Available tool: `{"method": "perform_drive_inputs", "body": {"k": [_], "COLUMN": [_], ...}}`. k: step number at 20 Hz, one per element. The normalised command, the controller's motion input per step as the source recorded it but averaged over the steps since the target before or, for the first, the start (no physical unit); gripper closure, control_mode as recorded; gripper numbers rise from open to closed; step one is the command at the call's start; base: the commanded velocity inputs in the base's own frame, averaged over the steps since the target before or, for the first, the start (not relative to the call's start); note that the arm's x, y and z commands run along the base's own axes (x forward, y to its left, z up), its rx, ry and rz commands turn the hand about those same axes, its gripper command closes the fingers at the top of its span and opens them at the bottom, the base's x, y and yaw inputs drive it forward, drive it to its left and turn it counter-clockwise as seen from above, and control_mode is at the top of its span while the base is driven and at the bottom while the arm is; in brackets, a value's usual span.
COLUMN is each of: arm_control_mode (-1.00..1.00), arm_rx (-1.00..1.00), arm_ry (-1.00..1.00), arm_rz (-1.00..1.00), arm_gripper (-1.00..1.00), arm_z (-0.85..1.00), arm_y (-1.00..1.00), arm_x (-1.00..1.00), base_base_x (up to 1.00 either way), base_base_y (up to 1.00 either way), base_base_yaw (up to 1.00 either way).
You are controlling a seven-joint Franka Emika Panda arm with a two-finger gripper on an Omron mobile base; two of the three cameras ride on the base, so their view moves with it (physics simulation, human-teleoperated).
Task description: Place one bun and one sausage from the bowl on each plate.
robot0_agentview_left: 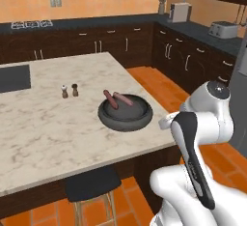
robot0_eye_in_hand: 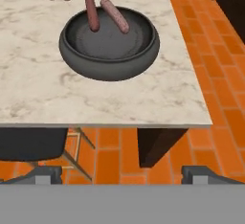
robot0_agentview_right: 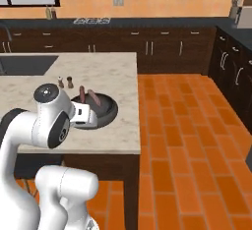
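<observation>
The dark grey bowl (robot0_eye_in_hand: 110, 67) stands near the front right corner of the marble island (robot0_agentview_left: 58, 138). Two reddish-brown sausages (robot0_eye_in_hand: 92, 10) (robot0_eye_in_hand: 115, 15) lean side by side on its far rim, also seen from the left base view (robot0_agentview_left: 110, 99) and the right base view (robot0_agentview_right: 91, 98). My gripper (robot0_eye_in_hand: 123, 175) hangs open and empty in front of the island's near edge, short of the bowl (robot0_agentview_left: 125, 120) and above the floor. The white hand (robot0_agentview_right: 83, 114) shows just before the bowl (robot0_agentview_right: 107, 112). Buns and plates are out of view.
Salt and pepper shakers (robot0_agentview_left: 64, 91) (robot0_agentview_left: 75, 90) stand behind and left of the bowl. A dark stool (robot0_agentview_left: 91, 184) is tucked under the island's near edge. A dark inset (robot0_agentview_left: 14, 77) lies at the island's left. Orange tiled floor (robot0_agentview_right: 187, 140) opens to the right.
</observation>
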Motion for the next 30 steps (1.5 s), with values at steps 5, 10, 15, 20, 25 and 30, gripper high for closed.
{"method": "perform_drive_inputs", "body": {"k": [5,10,15,20,25,30], "arm_control_mode": [1.00,-1.00,-1.00,-1.00,-1.00,-1.00], "arm_rx": [0.00,0.00,0.00,0.00,0.00,-0.07], "arm_ry": [0.00,0.01,0.00,0.12,0.03,0.00], "arm_rz": [0.00,-0.06,-0.11,-0.01,0.00,0.09], "arm_gripper": [-1.00,-1.00,-1.00,-1.00,-1.00,-1.00], "arm_z": [0.00,0.02,0.24,0.04,-0.14,-0.60], "arm_y": [0.00,0.11,0.35,0.15,-0.06,0.00], "arm_x": [0.00,0.58,1.00,1.00,0.84,0.46], "base_base_x": [0.79,0.30,0.00,0.00,0.00,0.00], "base_base_y": [0.02,0.03,0.00,0.00,0.00,0.00], "base_base_yaw": [0.07,0.00,0.00,0.00,0.00,0.00]}}
